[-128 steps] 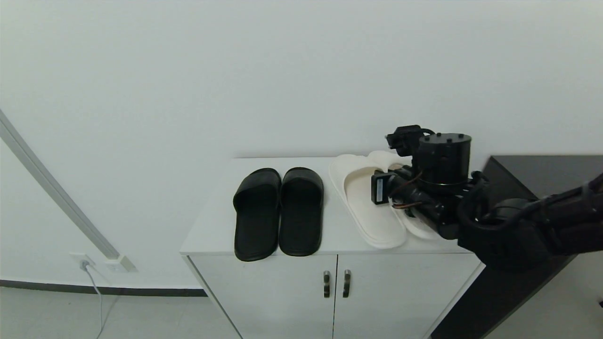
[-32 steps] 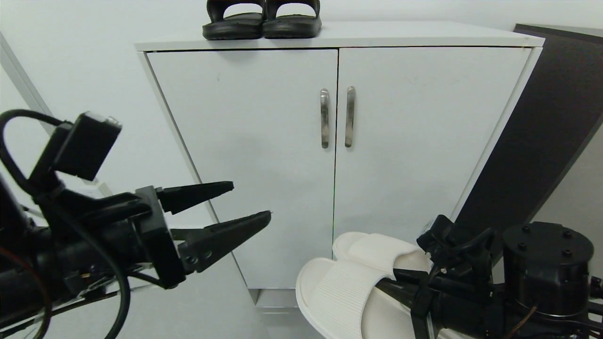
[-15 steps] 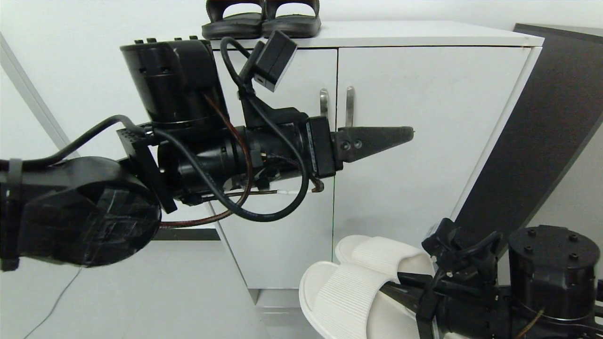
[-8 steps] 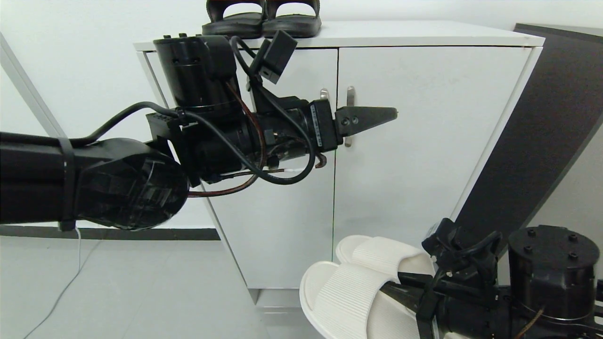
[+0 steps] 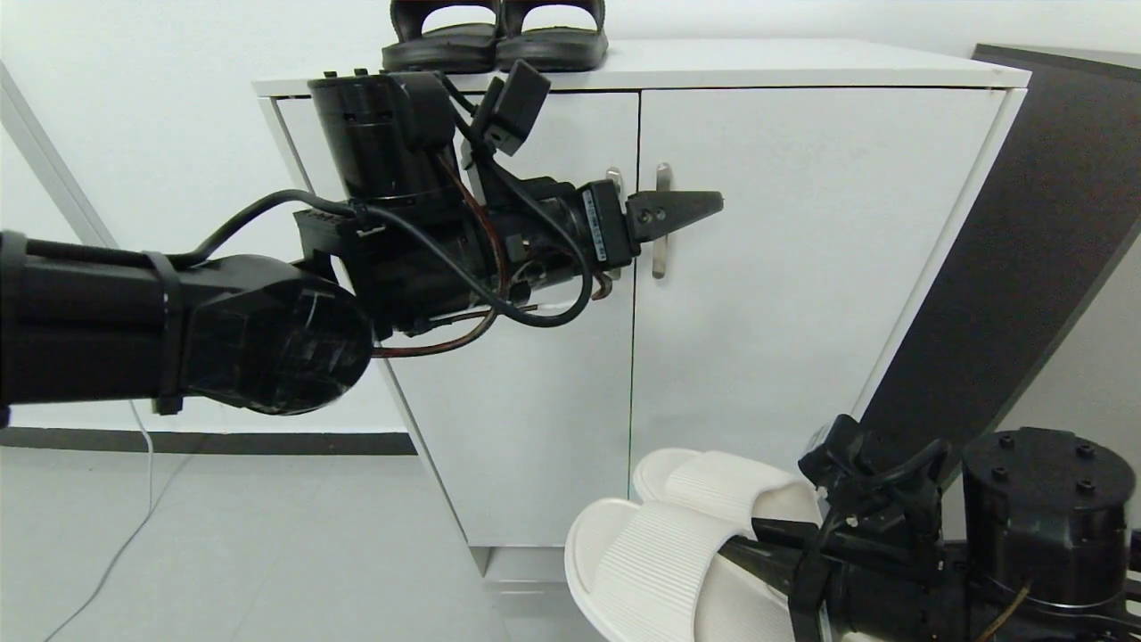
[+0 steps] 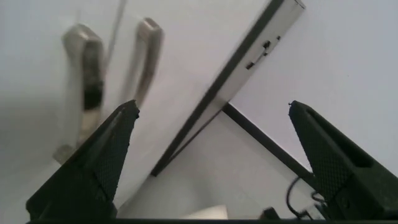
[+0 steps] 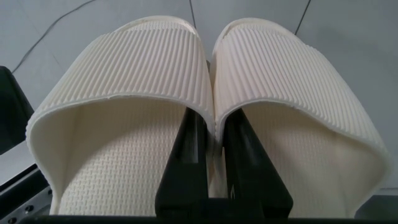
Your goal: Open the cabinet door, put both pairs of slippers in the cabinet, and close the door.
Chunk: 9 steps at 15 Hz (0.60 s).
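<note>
The white cabinet (image 5: 802, 267) has both doors shut, with two metal handles (image 5: 660, 236) at the middle seam. The black slippers (image 5: 495, 40) stand on its top at the front edge. My left gripper (image 5: 713, 203) is level with the handles, in front of the right one, and open. In the left wrist view its fingers (image 6: 112, 162) are spread wide, with the handles (image 6: 146, 56) close ahead. Low down in front of the right door, my right gripper (image 7: 214, 162) is shut on the white slippers (image 7: 155, 93), pinching their inner sides together. The white slippers (image 5: 677, 535) point to the left.
A dark panel (image 5: 1007, 267) leans against the cabinet's right side. Grey floor (image 5: 223, 553) lies open to the left of the cabinet, with a thin cable (image 5: 134, 526) hanging down the wall there.
My left arm has swung up from low left and carried its gripper in toward the door handles. The right arm holds the white slippers still. Since the oldest frame the camera has dropped low.
</note>
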{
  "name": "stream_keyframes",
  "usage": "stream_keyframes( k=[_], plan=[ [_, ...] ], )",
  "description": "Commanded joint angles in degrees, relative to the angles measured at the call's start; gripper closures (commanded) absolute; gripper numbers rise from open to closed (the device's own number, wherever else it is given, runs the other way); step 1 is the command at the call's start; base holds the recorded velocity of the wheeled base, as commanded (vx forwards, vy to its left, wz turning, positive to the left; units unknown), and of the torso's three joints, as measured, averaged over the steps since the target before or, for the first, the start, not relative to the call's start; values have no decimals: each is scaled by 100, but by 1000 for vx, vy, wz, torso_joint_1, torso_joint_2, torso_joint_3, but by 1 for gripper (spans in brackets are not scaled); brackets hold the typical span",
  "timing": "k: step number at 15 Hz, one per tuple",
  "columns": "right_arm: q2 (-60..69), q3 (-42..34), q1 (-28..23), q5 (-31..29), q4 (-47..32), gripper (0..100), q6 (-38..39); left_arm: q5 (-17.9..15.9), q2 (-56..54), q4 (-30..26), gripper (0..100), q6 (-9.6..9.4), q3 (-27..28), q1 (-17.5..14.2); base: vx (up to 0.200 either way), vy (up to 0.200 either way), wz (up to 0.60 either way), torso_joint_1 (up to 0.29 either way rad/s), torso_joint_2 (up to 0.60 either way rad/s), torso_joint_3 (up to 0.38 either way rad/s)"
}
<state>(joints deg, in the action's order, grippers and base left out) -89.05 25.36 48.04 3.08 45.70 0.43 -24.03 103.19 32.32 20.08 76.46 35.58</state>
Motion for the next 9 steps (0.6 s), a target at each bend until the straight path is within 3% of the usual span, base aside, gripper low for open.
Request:
stream_keyframes(
  k=[1, 9],
  plan=[
    [11, -13, 3, -10, 9, 100, -8, 56, 289, -41, 0, -4, 291, 1, 0, 0, 0, 0, 0, 0],
    [28, -40, 3, -10, 9, 100, -16, 47, 667, -243, 0, -4, 774, 28, 0, 0, 0, 0, 0, 0]
  ],
)
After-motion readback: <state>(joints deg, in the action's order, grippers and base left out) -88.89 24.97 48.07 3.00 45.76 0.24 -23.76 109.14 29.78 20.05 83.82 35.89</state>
